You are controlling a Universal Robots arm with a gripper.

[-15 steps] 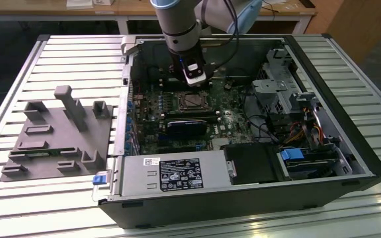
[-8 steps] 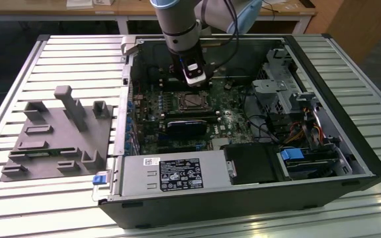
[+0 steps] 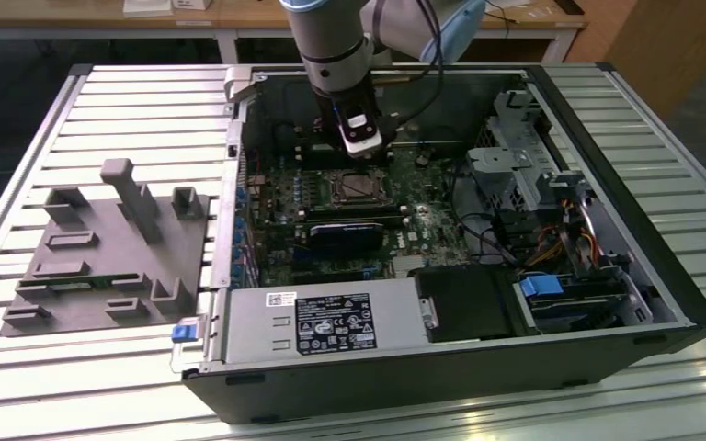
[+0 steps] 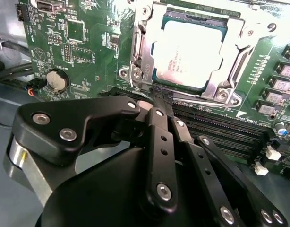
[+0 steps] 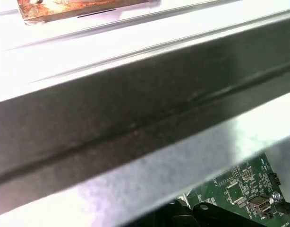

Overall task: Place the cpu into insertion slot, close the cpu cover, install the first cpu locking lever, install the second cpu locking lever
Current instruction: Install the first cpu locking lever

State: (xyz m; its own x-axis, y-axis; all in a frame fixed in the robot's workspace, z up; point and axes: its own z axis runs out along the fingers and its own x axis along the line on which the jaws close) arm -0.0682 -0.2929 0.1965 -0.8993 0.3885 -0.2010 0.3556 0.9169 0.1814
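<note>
The cpu (image 4: 192, 52) is a flat square with a smooth, silvery-grey metal top bearing faint print. It lies seated in the insertion slot (image 3: 356, 186) on the green motherboard (image 4: 83, 42). The cpu cover (image 4: 232, 61), a thin frame of bright stamped metal with a big square opening, lies flat over the chip's edges. In the second wrist view the gripper (image 4: 157, 100) is matt black, built of jointed links with round silver screw heads. Its fingers are drawn together with no gap showing, and the tips sit right at the near edge of the cover. Whether they pinch anything thin there I cannot tell. Long black slots (image 4: 220, 124) run between the gripper's body and the socket, and a round coin cell (image 4: 57, 80) sits off to one side. In the exterior view the arm reaches down through the open side of the dark computer case (image 3: 451, 377), the gripper (image 3: 366, 156) just above the socket. A black card (image 3: 347, 231) lies close beside it, and the case stands on a slatted table (image 3: 84, 386).
</note>
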